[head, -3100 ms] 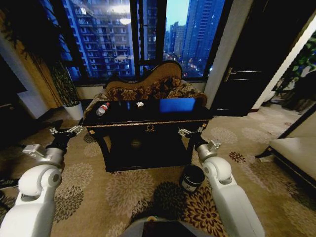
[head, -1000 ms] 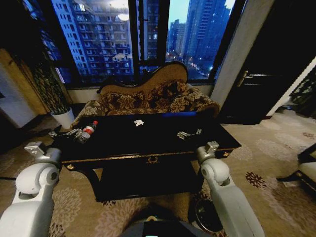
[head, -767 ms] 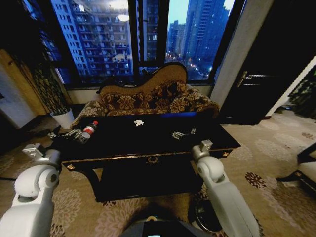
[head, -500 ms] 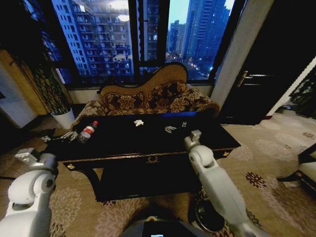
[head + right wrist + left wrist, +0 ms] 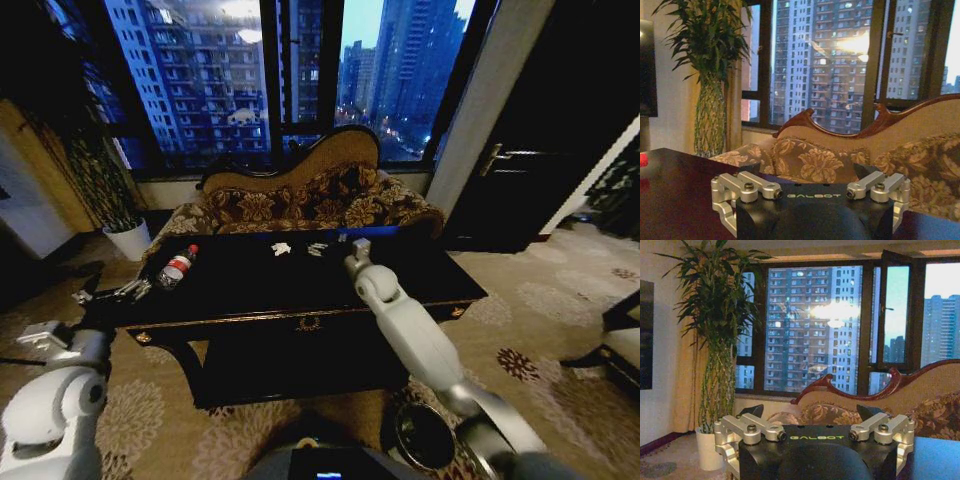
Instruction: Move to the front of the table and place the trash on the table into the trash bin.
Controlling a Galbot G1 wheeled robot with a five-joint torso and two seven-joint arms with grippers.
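The black table (image 5: 300, 290) with gold trim stands right in front of me. On its left end lies a clear bottle (image 5: 177, 267) with a red cap and a red-white label. A crumpled white paper wad (image 5: 281, 248) sits near the table's far edge. My right arm stretches across the tabletop, and its open right gripper (image 5: 318, 248) hovers just to the right of the wad, a little apart from it. Off the table's left end, near the bottle, my left gripper (image 5: 112, 291) is open and holds nothing. The dark trash bin (image 5: 420, 435) stands on the carpet at lower right, partly behind my right arm.
A patterned brown-gold sofa (image 5: 300, 200) stands behind the table under the windows. A potted plant (image 5: 125, 235) in a white pot is at the left, a dark door (image 5: 520, 150) at the right. Patterned carpet surrounds the table.
The camera came closer to the table. My right gripper swept left and forward over the tabletop to beside the paper wad. My left arm drew back and lower, off the table's left end.
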